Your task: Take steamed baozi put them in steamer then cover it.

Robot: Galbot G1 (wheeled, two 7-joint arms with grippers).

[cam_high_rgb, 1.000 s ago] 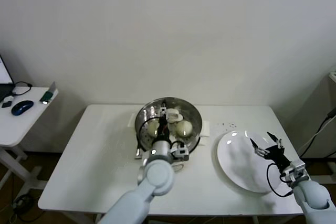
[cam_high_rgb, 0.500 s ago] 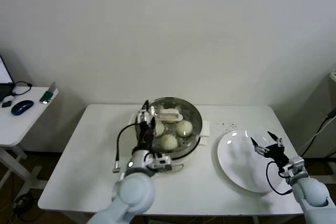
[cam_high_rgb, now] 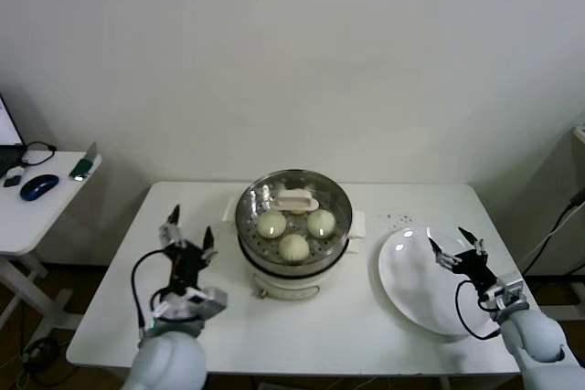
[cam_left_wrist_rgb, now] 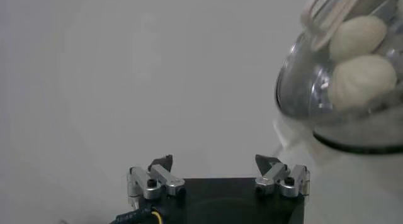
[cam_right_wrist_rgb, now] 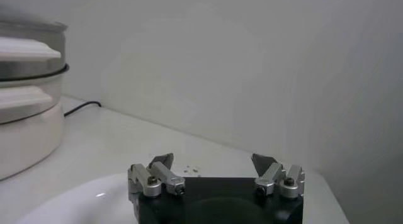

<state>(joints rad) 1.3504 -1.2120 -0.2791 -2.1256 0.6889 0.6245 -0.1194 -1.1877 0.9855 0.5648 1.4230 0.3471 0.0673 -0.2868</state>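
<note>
clear glass forms the cover [cam_high_rgb: 293, 207], which is seated on the steamer [cam_high_rgb: 292, 273] at the middle of the white table [cam_high_rgb: 384, 317]; its cream handle [cam_high_rgb: 296, 198] lies toward the far side. three buns [cam_high_rgb: 293, 246] are seen through the glass on the tray, and a fourth is partly hidden under the handle. in the left wrist view the buns [cam_left_wrist_rgb: 363, 78] are seen beneath the tilted-looking edge of the cover [cam_left_wrist_rgb: 302, 93]. the left gripper [cam_high_rgb: 187, 246] is held over the bare table beside the steamer, apart from it, with its fingers spread and nothing between them. the right gripper [cam_high_rgb: 457, 251] is held over the white plate [cam_high_rgb: 411, 280] near the table's right end, fingers likewise spread and empty. a side desk [cam_high_rgb: 37, 207] with a mouse [cam_high_rgb: 38, 186] is seen at far left.
</note>
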